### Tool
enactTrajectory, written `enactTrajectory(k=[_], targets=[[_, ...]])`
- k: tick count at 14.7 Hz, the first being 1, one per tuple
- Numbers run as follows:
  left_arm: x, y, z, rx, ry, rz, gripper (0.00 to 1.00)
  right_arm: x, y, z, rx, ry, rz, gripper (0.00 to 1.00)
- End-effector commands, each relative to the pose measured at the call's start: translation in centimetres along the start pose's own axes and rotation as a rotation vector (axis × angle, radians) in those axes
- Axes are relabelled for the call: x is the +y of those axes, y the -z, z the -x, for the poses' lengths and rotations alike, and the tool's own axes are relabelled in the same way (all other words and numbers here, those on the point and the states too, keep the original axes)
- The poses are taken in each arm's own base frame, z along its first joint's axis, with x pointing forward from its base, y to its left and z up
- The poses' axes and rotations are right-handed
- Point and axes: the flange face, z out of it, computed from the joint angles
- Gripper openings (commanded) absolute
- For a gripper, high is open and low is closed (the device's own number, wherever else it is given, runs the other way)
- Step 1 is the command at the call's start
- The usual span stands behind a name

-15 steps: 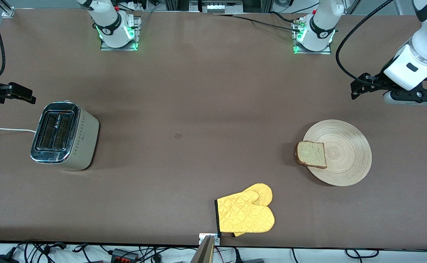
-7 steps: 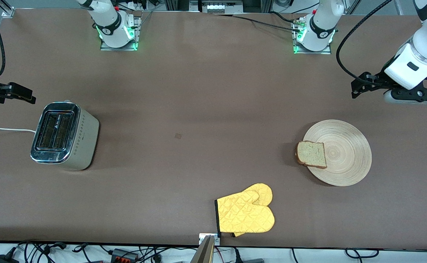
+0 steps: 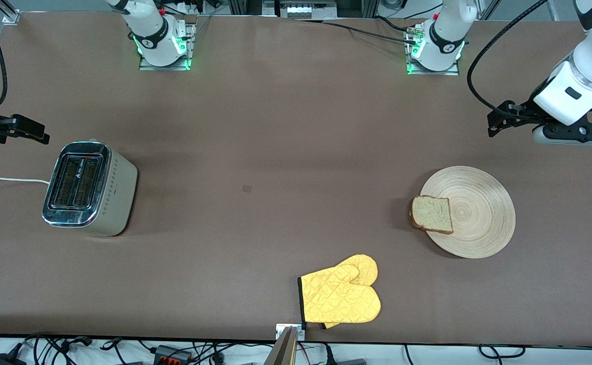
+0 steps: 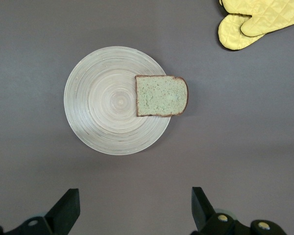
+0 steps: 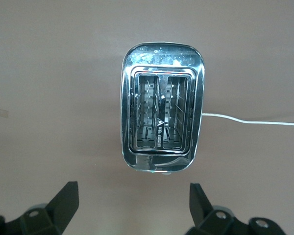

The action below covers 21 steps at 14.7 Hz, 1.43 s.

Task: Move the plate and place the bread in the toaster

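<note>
Brown worktop (image 3: 286,126), wide and mostly bare, with both arm bases along one edge.

Left hand (image 4: 134,210): fingers spread wide, holding nothing, hanging in the air over bare worktop beside the plate (image 3: 473,213), toward the left arm's end. Right hand (image 5: 132,208): also spread wide and empty, hanging by the toaster (image 3: 89,188) at the right arm's end, looking straight down into the slots.

Judged stage: the very start. Nothing gripped, plate not yet moved, bread (image 3: 432,214) not yet lifted. Next move probably for the left hand: down to the plate's rim, fingers turned to pinch the thin edge, well away from the slice so it does not slide off in transit. Right hand likely waiting to take the bread once the plate comes within reach.

Plate lying flat toward the left arm's end of the worktop, well apart from the toaster. Bread lying flat on the plate, on the side facing the toaster, its rounded crust end overhanging the rim and pointing toward the right arm's end; nearly square, so hardly any long axis. Toaster upright, slots open to the ceiling, long axis running roughly nearer-to-farther from the front camera, white cord (image 3: 7,179) trailing off toward the worktop's end. Yellow oven mitts (image 3: 340,294) near the front edge, well clear of both.
</note>
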Motion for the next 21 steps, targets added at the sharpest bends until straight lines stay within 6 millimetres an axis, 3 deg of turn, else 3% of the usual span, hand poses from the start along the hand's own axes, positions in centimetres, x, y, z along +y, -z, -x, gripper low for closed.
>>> enactTrajectory(k=[1,4,6,11,13,14,18,21], targets=[[-0.3,0.4,-0.2,-0.004,-0.012,-0.021,1.00,-0.1,0.4,-0.1,-0.004,0.006,0.014,1.00],[0.4,0.7,-0.3,0.002,-0.032,-0.024,1.00,-0.1,0.4,-0.1,-0.004,0.006,0.014,1.00],[0.2,-0.2,-1.1,-0.065,-0.016,-0.018,1.00,-0.1,0.4,-0.1,-0.004,0.006,0.014,1.00],[-1.9,-2.3,-1.9,-0.176,0.042,0.127,1.00,-0.1,0.5,-0.1,-0.003,0.005,0.014,1.00],[-4.0,-4.2,-2.7,-0.207,0.049,0.136,1.00,-0.1,0.4,-0.1,-0.004,0.005,0.014,1.00],[-6.4,-5.3,-3.0,-0.222,0.030,0.154,1.00,-0.1,0.4,-0.1,-0.004,0.005,0.014,1.00],[-11.9,-8.8,-5.7,-0.231,-0.028,0.266,1.00,-0.1,0.4,-0.1,-0.004,0.005,0.014,1.00],[-17.4,-14.6,-6.8,-0.240,0.036,0.517,1.00,0.0,0.4,-0.1,-0.004,0.005,0.014,1.00]])
